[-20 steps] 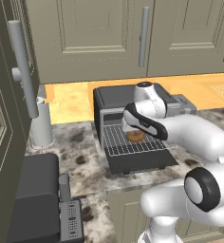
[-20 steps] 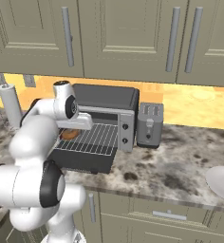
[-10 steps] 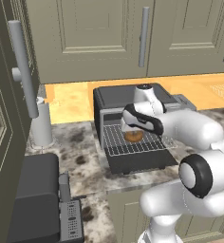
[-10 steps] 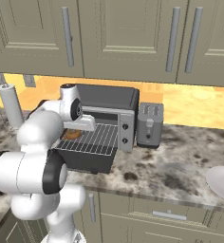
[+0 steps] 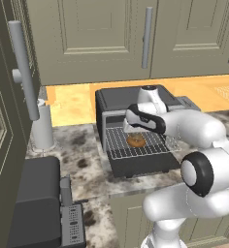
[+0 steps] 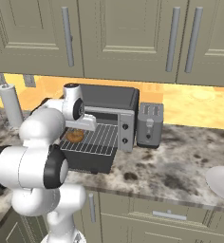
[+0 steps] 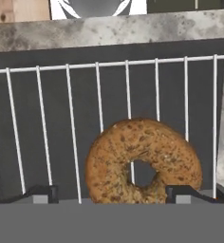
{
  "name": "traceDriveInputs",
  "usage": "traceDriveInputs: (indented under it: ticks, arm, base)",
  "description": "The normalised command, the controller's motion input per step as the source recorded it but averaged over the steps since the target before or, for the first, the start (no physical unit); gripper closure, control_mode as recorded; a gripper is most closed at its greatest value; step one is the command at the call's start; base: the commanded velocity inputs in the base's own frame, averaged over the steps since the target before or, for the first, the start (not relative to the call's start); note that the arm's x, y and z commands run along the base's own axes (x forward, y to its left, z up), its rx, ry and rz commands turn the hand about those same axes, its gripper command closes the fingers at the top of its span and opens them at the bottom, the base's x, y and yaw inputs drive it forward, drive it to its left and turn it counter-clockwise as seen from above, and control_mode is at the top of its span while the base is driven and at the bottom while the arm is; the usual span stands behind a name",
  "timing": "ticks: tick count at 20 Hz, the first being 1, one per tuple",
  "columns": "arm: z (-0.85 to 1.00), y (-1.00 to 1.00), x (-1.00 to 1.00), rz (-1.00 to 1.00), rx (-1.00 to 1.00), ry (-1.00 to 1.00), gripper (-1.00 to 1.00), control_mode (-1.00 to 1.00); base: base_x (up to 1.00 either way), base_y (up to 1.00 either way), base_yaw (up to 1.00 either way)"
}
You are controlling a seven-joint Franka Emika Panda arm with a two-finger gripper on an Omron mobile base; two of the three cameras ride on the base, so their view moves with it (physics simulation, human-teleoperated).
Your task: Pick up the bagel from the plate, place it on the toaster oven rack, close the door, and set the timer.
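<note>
Bagel (image 7: 143, 162) flat on toaster oven rack (image 7: 52, 128), jaws open either side, not gripping, door (image 5: 138, 164) down.

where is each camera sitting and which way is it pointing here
Left base view: behind the arm's left, facing forward-down at the toaster oven; arm at lower right.
Right base view: behind its right, same oven; arm at lower left.
Hand view: on the hand, looking down at the bagel between open pincer tips.
All share bagel and toaster oven rack.
</note>
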Motion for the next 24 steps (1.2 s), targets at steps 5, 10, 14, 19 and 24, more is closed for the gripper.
traceDriveInputs:
  ticks: [5,10,14,19,24]
  arm:
    - [0.0,0.0,-0.35,0.0,0.0,-0.05,-1.0,-1.0]
    - [0.08,-0.04,-1.0,0.0,0.0,-0.15,-1.0,-1.0]
    - [0.19,-0.12,-1.0,0.0,0.0,-0.02,-1.0,-1.0]
    - [0.09,-0.01,-0.73,0.0,0.0,0.14,-1.0,-1.0]
    - [-0.06,0.0,-0.08,0.0,0.0,0.25,-1.0,-1.0]
  base:
    - [0.0,0.0,0.0]
    - [0.0,0.0,0.0]
    - [0.0,0.0,0.0]
    - [0.0,0.0,0.0]
    - [0.0,0.0,0.0]
